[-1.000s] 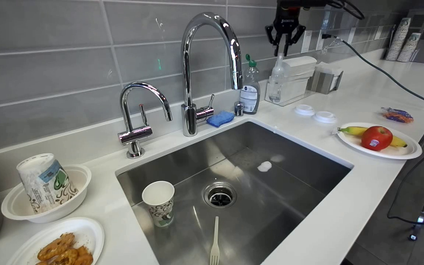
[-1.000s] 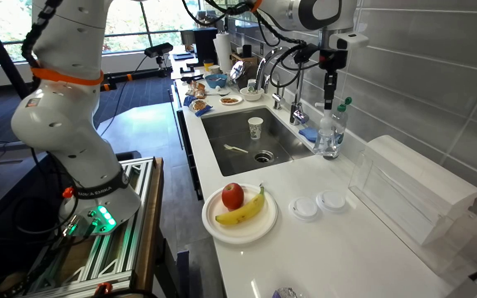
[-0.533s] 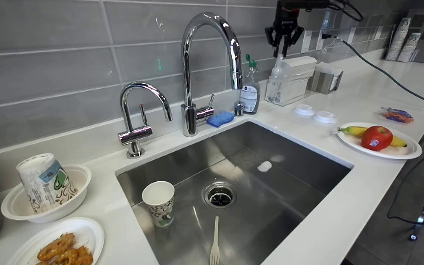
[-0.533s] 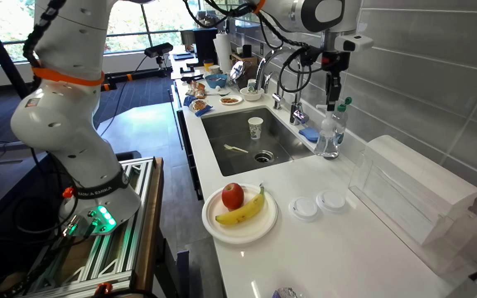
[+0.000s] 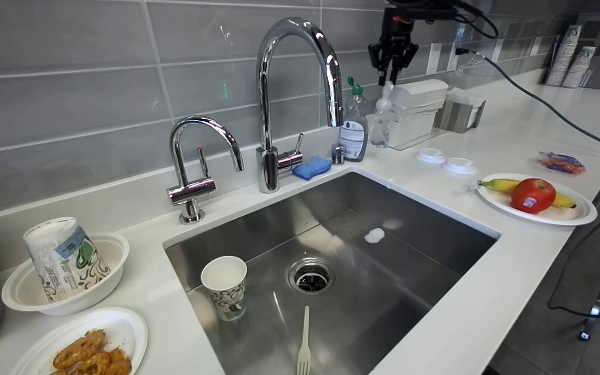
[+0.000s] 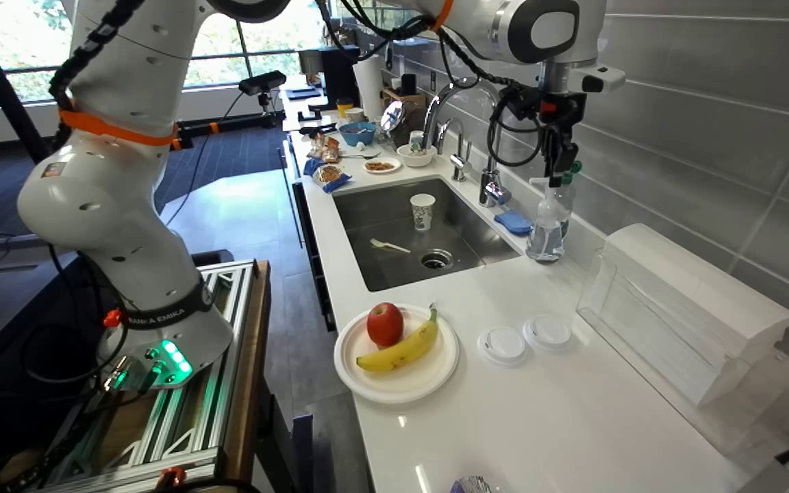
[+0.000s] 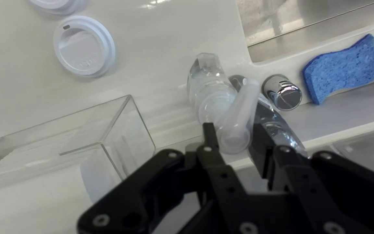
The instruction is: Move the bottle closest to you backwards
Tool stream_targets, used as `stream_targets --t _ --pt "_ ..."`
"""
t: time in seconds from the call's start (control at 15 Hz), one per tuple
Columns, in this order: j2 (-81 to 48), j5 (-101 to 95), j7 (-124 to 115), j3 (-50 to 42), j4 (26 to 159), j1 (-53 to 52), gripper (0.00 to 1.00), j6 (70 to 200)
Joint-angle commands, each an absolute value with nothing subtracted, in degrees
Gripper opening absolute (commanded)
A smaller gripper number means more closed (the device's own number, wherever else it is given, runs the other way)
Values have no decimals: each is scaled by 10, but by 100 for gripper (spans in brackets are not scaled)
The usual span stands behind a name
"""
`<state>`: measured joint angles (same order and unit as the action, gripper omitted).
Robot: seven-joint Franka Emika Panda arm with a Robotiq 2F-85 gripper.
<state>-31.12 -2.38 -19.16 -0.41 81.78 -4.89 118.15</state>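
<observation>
The clear bottle (image 5: 380, 127) with a pale pump top stands roughly upright at the sink's back corner, beside the soap bottle (image 5: 353, 130) with the green cap. It also shows in an exterior view (image 6: 546, 236), its base at or very near the counter. My gripper (image 5: 387, 82) is above it, with its fingers around the pump head. In the wrist view the pump of the bottle (image 7: 203, 81) sits snugly between the fingertips (image 7: 234, 138). The soap bottle (image 7: 276, 128) lies just beyond one finger, partly hidden.
A clear holder with paper towels (image 6: 696, 308) stands against the wall near the bottle. Two white lids (image 6: 548, 333) lie on the counter. A blue sponge (image 5: 312, 168), a chrome knob (image 5: 337, 154), the tall faucet (image 5: 267, 104) and the sink (image 5: 362, 312) are close by.
My gripper and the clear bottle have moved together toward the soap bottle, away from the towel holder's front. The gripper has come slightly lower and turned a little.
</observation>
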Motion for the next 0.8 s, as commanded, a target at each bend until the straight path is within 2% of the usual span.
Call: stream_targets --t 0.0,0.73 --pt "-342 -8 -142 0 765 -37 8 1161" --pt "-416 9 -44 10 686 -23 8 1165"
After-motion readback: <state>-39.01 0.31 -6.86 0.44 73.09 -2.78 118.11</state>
